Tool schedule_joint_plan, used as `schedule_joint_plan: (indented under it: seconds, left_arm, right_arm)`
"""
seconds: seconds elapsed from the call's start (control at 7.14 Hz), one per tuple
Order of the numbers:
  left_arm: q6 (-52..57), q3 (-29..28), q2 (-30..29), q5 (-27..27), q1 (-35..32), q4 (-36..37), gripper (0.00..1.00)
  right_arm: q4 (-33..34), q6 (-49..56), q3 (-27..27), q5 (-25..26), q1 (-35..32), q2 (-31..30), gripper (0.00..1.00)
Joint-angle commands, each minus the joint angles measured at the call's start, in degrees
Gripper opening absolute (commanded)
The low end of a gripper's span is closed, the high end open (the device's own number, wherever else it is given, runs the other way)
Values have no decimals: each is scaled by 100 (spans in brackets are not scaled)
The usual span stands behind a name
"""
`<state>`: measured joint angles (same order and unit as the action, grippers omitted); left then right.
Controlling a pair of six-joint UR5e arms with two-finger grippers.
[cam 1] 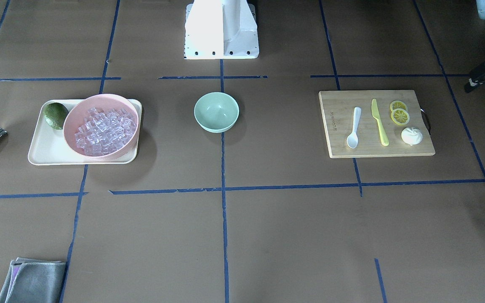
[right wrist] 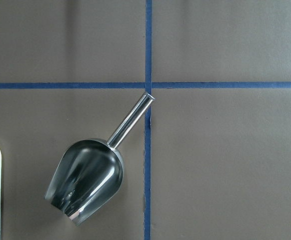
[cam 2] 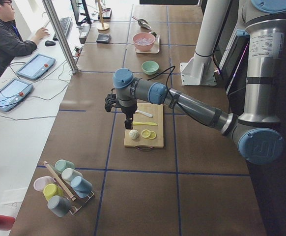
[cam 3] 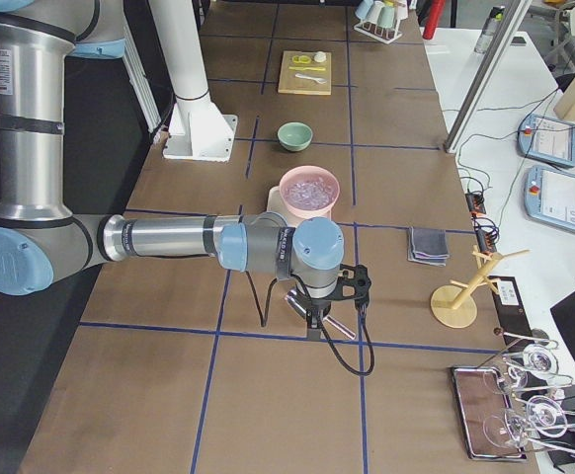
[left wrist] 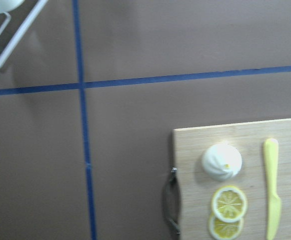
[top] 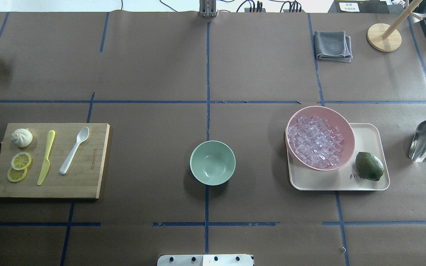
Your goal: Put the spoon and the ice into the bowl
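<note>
The white spoon [top: 73, 151] lies on a wooden cutting board [top: 87, 184] on the robot's left, beside a yellow-green knife [top: 46, 158]. The mint-green bowl [top: 212, 162] stands empty at the table's middle. Clear ice cubes [top: 314, 142] fill a pink bowl [top: 348, 129] on a cream tray [top: 368, 133] on the robot's right. My left gripper [cam 2: 129, 124] hangs high over the board's outer end. My right gripper [cam 3: 312, 321] hangs high over a metal scoop [right wrist: 85, 180]. Both show only in side views, and both are open.
A bun [top: 22, 137] and lemon slices [top: 20, 161] lie on the board. A lime [top: 369, 166] sits on the tray. A folded grey cloth [top: 333, 45] and a wooden stand [top: 384, 37] are at the far right. A cup rack [cam 2: 64, 187] stands beyond the board.
</note>
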<state>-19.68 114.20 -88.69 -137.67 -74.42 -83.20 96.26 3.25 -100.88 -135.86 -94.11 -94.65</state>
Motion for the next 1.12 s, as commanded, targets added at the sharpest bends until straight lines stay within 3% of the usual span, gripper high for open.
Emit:
schedule_joint_plan:
  seconds: [0.0,0.28,0.42,0.98]
  left_arm:
    - [-2038,-20,62,186,1012,-1517,100]
    - [-3528,-178,10,1430,2277,-2566,100]
    - [-3812,-371,-42,1757,2631,-2848,100]
    - [-4368,-977,-622,2095,3390,-3018,99]
  right_arm:
    - [-2,0,-81,24,-2,44,100]
    - [7,-9,-64,7,7,8,100]
    - [7,-17,-55,-2,7,8,100]
    - [16,-17,-28,-28,7,26,100]
